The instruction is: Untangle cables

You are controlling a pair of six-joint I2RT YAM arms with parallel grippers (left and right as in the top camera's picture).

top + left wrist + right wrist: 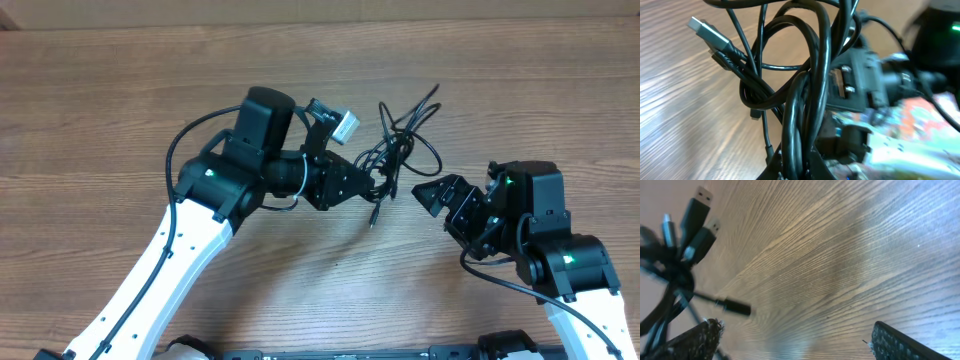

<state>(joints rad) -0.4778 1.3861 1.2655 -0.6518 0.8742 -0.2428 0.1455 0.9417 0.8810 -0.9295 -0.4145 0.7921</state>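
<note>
1. Our landmark is the left gripper (375, 186); its jaws are pinched together on the cables (405, 145), and in the left wrist view the strands (810, 100) run straight down into its tips.
2. The cables are one knotted bundle; the knot sits right at the left gripper's tips, the loose loops fan out beyond them over the wooden table (520, 80), and one thin end trails off just past the tips; we can't tell whether the bundle is lifted off the wood.
3. Up close, a flat silver plug (705, 29) sticks out on the far side of the loops from the left gripper.
4. The right gripper (435, 203) sits near the left gripper, across the bundle from it; its jaws are spread wide, with only bare wood between the pads (695, 340).
5. In the right wrist view the cables (670, 275) and a few plug ends (695, 210) lie outside those pads, on the left gripper's side; no contact that we can see.
</note>
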